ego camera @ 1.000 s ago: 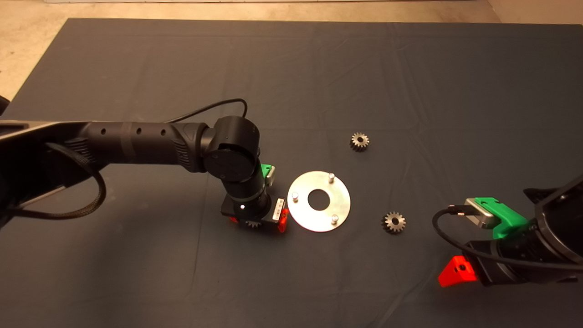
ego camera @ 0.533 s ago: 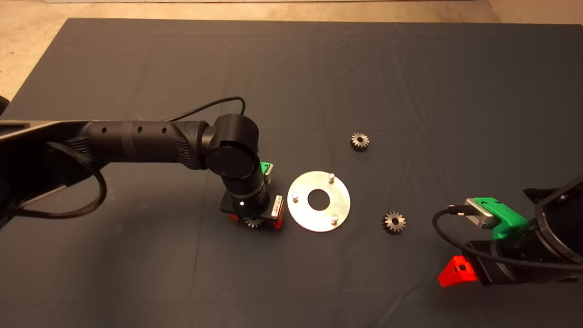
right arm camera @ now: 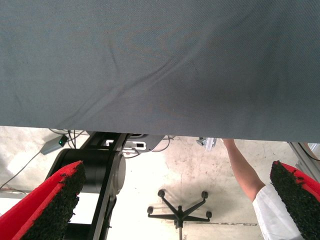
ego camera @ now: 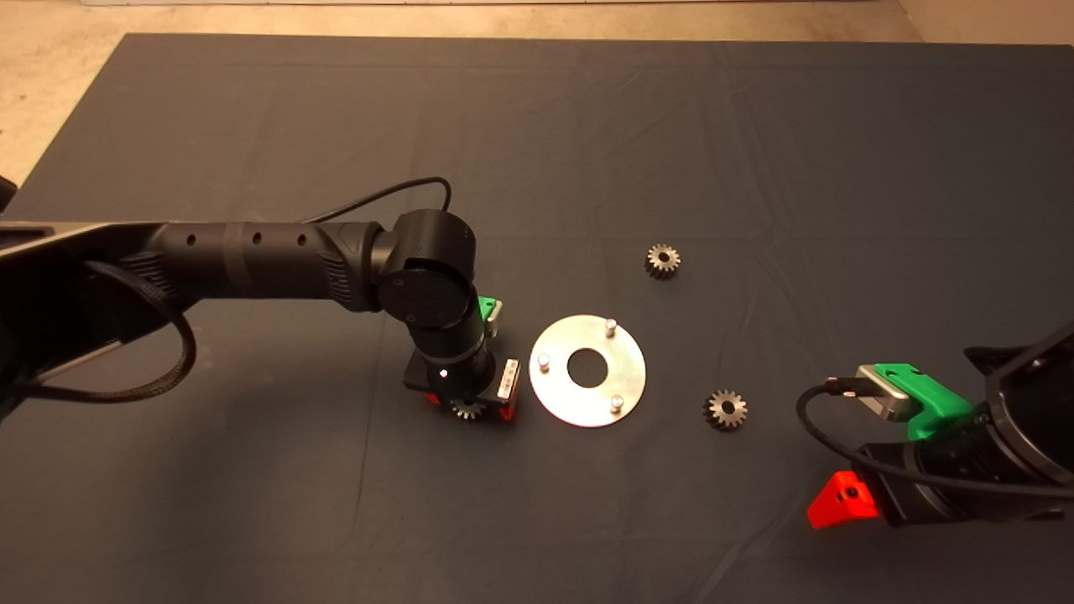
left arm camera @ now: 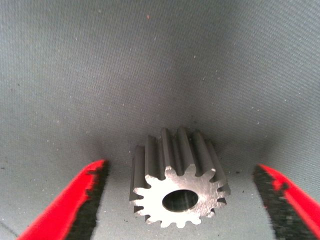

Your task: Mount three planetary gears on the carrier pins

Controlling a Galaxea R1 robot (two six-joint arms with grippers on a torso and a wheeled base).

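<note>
A shiny round disc point(ego camera: 625, 382) lies mid-mat with three carrier pins point(ego camera: 611, 324) point(ego camera: 544, 361) point(ego camera: 617, 403) standing bare. Just left of the disc one planetary gear point(ego camera: 467, 409) rests flat on the mat. My left gripper point(ego camera: 468, 404) points down over it. In the left wrist view this gear point(left arm camera: 177, 185) sits between the two red fingers point(left arm camera: 75, 200), and the left gripper point(left arm camera: 180, 167) is open with a gap on each side. Two more gears point(ego camera: 662, 261) point(ego camera: 726, 410) lie right of the disc. My right gripper point(right arm camera: 177, 167) waits open at the lower right.
The dark mat point(ego camera: 537, 126) has bare floor beyond its far edge. In the right wrist view a person's arm point(right arm camera: 245, 175), a chair base point(right arm camera: 177, 210) and a black machine base point(right arm camera: 95, 175) show past the mat's edge.
My left gripper has partly closed, settling closer around the gear. The right arm, the disc and the other two gears have not moved.
</note>
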